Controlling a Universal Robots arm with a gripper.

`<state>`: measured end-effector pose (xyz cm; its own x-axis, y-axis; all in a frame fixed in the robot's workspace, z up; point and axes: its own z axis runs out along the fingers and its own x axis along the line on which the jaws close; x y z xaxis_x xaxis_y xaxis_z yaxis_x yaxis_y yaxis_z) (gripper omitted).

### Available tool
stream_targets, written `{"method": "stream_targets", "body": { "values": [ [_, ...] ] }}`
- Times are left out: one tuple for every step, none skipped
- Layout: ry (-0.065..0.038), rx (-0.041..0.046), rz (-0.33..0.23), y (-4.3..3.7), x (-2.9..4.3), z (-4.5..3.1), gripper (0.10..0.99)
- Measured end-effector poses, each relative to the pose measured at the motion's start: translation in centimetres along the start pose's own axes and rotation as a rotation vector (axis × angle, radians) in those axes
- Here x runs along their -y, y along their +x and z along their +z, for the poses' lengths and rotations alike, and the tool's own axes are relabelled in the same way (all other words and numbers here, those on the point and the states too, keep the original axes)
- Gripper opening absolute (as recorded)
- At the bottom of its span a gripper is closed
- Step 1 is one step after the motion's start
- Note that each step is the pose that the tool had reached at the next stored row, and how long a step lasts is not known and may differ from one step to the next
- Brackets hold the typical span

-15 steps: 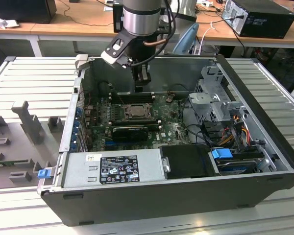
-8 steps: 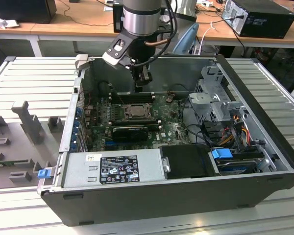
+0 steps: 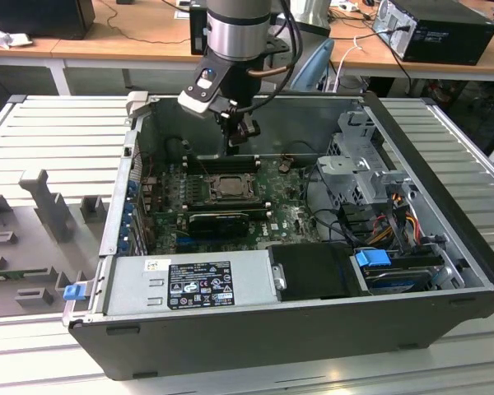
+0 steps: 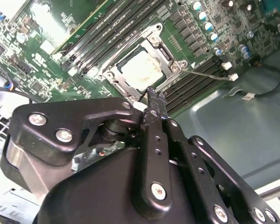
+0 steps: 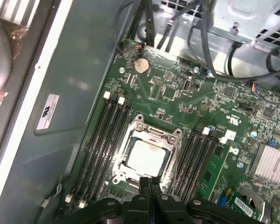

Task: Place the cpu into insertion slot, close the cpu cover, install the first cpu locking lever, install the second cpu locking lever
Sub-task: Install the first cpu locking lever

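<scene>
The claw (image 5: 149, 183) hangs inside the open computer case (image 3: 412, 271) with its two fingertips pressed together and nothing between them. Under and just ahead of the tips, in both wrist views, the cpu (image 5: 147, 156) lies flat in the insertion slot (image 5: 126, 148). The cpu cover (image 5: 155, 132) seems to be folded down around it as a silvery frame. The tips sit over the frame's near edge, apart from it as far as the exterior view shows. In the second wrist view a thin locking lever (image 4: 207, 74) runs out to one side of the tips. It looks unlatched, though its hook end is too small to judge. The memory slots (image 5: 107, 135) flank the socket closely on both sides of the claw. The main risk, as I judge it, is a slip. The lever is a springy wire, so a closed tip pushing slightly off-centre could ride off it and strike the slot clips or the board. Coming down too far would press the frame or scratch the chip's metal top. A half-caught lever could spring back up.
</scene>
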<state>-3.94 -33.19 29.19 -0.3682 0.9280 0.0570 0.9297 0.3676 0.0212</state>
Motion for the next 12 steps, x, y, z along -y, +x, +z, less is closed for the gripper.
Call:
{"method": "stream_targets", "body": {
  "values": [
    [0.001, -0.0004, -0.018, 0.00, 0.00, 0.00, 0.106],
    [0.002, -0.0007, -0.034, 0.00, 0.00, 0.00, 0.106],
    [0.003, -0.0009, -0.047, 0.00, 0.00, 0.00, 0.106],
    [0.003, -0.0013, -0.059, 0.00, 0.00, 0.00, 0.106],
    [0.004, -0.0016, -0.074, 0.00, 0.00, 0.00, 0.106],
    [0.005, -0.0019, -0.090, 0.00, 0.00, 0.00, 0.106],
    [0.006, -0.0023, -0.111, 0.00, 0.00, 0.00, 0.106],
    [0.007, -0.0028, -0.132, 0.00, 0.00, 0.00, 0.106],
    [0.009, -0.0032, -0.150, 0.00, 0.00, 0.00, 0.106],
    [0.009, -0.0034, -0.160, 0.00, 0.00, 0.00, 0.106],
    [0.010, -0.0036, -0.169, 0.00, 0.00, 0.00, 0.106],
    [0.010, -0.0038, -0.180, 0.00, 0.00, 0.00, 0.106]
  ]
}}
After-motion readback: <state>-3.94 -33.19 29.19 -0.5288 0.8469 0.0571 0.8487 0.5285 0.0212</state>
